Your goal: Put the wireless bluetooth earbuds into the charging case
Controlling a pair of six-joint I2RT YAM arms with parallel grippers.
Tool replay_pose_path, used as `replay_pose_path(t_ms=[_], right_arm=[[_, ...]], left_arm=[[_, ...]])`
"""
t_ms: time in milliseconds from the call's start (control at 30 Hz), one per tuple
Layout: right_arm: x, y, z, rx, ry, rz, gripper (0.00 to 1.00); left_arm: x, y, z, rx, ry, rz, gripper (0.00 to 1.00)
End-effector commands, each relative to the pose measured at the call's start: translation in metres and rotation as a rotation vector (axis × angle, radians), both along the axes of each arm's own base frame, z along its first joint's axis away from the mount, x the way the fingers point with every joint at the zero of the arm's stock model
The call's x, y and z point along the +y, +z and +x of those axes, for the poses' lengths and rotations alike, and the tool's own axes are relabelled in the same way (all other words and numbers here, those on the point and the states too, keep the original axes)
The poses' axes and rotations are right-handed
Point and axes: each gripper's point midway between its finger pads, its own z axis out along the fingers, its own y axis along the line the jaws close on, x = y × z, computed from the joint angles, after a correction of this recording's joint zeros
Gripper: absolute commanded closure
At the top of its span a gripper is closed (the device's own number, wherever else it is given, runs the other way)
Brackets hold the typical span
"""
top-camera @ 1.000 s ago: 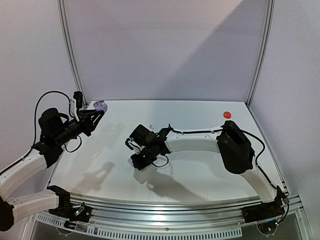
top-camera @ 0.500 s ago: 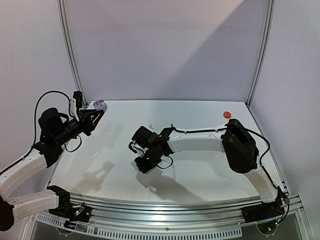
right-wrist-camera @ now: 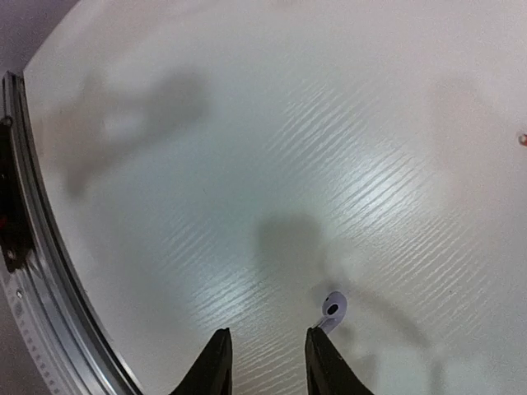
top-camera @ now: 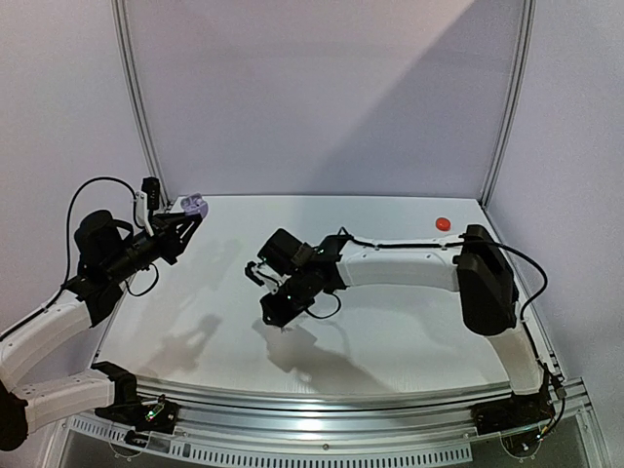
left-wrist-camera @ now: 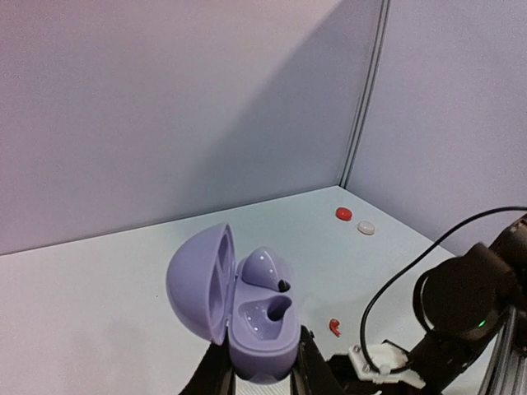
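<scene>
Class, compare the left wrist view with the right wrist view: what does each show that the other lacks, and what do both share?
Left wrist only: an open lilac round plastic charging case gripped in the left jaws, one lilac earbud seated inside, and a tiny red earbud on the white table. Right wrist only: a small pale stemmed earbud lying on the table beside the right jaws, which stand apart and empty. Both: that table.

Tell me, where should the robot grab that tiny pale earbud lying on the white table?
Probably its rounded head, coming straight down from above. The tiny pale plastic earbud lies flat on the white table, so nothing can slip underneath it, and its thin stem gives the right gripper little to pinch.
</scene>
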Motion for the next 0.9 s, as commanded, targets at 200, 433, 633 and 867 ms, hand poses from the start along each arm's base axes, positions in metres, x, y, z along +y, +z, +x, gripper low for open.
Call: replay_pose_path(t_ms=[200, 433, 633, 867], right_arm=[[-0.017, 0.014, 0.046, -0.095, -0.278, -0.102, 0.35], [-0.018, -0.018, 0.040, -0.033, -0.301, -0.156, 0.42], [-0.010, -0.032, 0.031, 0.011, -0.277, -0.148, 0.49], [-0.013, -0.054, 0.023, 0.031, -0.270, -0.192, 0.59]], left_arm=[[0.003, -0.002, 0.001, -0.004, 0.005, 0.009, 1.00], [0.003, -0.002, 0.002, -0.005, 0.001, 0.010, 1.00], [0.003, -0.004, 0.002, -0.001, 0.001, 0.010, 1.00], [0.004, -0.005, 0.002, 0.000, 0.002, 0.013, 1.00]])
